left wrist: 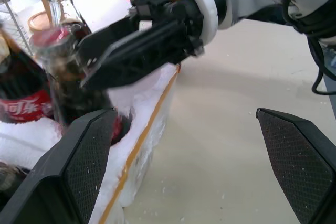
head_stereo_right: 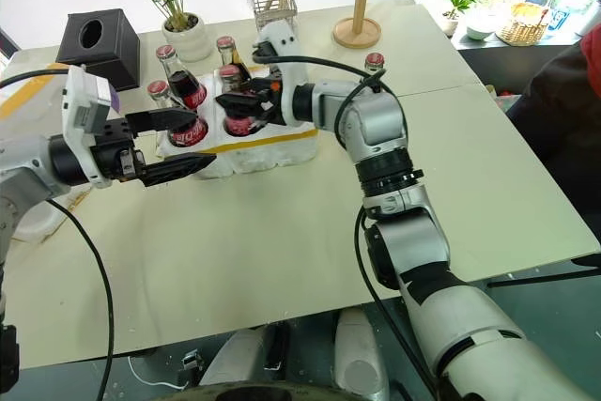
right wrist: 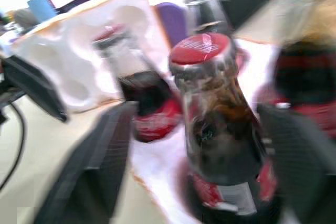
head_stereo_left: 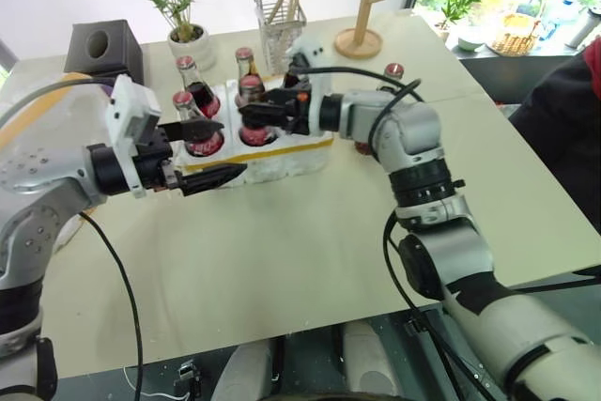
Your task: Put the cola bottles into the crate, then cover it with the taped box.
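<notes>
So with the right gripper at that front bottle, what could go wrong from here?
1. The right gripper stands open around the neck of a cola bottle in the crate; pulling away sideways could tip it against its neighbours.
2. The left gripper, open, hovers close by the crate's front; the two arms could collide.
3. One bottle behind the right arm could get knocked.

My table [head_stereo_left: 310, 251] is a pale cream top, bare across its near half. On its far half rest the white foam crate [head_stereo_left: 282, 159] with its yellow band, a black tissue box [head_stereo_left: 103, 47], a potted plant [head_stereo_left: 191, 42], a wire basket [head_stereo_left: 281, 23] of sticks and a round wooden stand [head_stereo_left: 359, 41]. One cola bottle [head_stereo_left: 392, 74] stands on the table just behind my right arm.
</notes>
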{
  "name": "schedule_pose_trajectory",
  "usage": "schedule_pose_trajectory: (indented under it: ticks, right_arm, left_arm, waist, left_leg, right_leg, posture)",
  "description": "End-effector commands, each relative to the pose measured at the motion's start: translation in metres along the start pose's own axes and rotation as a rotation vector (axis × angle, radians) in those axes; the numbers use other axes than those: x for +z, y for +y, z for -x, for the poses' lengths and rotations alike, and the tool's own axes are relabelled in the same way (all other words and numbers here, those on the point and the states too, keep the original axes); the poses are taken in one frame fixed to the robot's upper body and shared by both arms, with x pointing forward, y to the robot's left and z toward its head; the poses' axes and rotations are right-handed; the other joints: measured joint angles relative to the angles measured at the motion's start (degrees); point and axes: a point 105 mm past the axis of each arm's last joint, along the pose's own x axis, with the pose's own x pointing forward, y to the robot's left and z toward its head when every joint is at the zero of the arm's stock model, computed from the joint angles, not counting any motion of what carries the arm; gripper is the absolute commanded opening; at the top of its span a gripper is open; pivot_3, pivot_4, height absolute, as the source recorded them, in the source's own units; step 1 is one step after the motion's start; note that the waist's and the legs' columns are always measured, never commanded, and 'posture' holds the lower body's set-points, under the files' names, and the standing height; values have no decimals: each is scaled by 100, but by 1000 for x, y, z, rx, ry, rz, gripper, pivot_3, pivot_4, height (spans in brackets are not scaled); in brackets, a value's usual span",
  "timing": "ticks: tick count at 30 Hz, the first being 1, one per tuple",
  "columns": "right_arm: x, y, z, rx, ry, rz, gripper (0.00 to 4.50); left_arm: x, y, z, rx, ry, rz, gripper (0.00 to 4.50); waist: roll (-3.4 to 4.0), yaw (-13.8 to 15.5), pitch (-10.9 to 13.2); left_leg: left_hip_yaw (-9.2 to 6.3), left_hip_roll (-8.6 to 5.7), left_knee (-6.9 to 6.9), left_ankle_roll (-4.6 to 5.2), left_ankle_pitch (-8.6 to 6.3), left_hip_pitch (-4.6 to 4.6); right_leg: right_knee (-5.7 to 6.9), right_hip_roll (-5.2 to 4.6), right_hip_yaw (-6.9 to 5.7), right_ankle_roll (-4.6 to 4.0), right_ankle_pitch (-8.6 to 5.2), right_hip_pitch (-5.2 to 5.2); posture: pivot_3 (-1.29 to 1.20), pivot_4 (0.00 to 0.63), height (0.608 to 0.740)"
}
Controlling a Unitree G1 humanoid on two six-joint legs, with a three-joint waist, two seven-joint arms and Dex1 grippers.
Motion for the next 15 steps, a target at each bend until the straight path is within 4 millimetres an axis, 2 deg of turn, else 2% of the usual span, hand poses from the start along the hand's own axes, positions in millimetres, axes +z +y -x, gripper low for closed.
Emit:
schedule_pose_trajectory:
  ticks: [1,4,8,11,15]
  right_arm:
    - [10,10,1,39,-31,46,4335]
    - [10,10,8,32,-20,79,4335]
    - [16,8,34,3,-5,108,4335]
    - [18,6,58,-42,16,132,4335]
    - [16,6,106,-128,38,143,4335]
  left_arm:
    - [8,0,1,-2,-24,-38,4500]
    - [9,-3,1,-10,-21,-39,4500]
    - [9,-5,1,-25,-21,-36,4500]
    - [9,-6,-2,-43,-22,-34,4500]
    - [10,-7,-10,-74,-37,-30,4500]
  waist:
    - [0,31,0]
    - [0,42,0]
    - [0,71,0]
    - [0,135,0]
    - [-2,215,-1]
  left_leg:
    - [0,-2,3,0,0,0]
    - [0,-3,7,0,0,0]
    - [0,-2,7,0,0,0]
    - [0,-2,7,0,0,0]
    - [0,-2,8,0,0,0]
  right_leg:
    - [0,-1,0,0,0,3]
    - [0,-2,0,-1,1,3]
    - [1,-1,0,-1,1,-1]
    - [-1,-2,0,-1,1,0]
    - [-3,-2,-1,-1,1,3]
  posture:
    - [0,150,740]
    - [0,150,740]
    - [0,150,740]
    - [0,150,740]
    - [0,150,740]
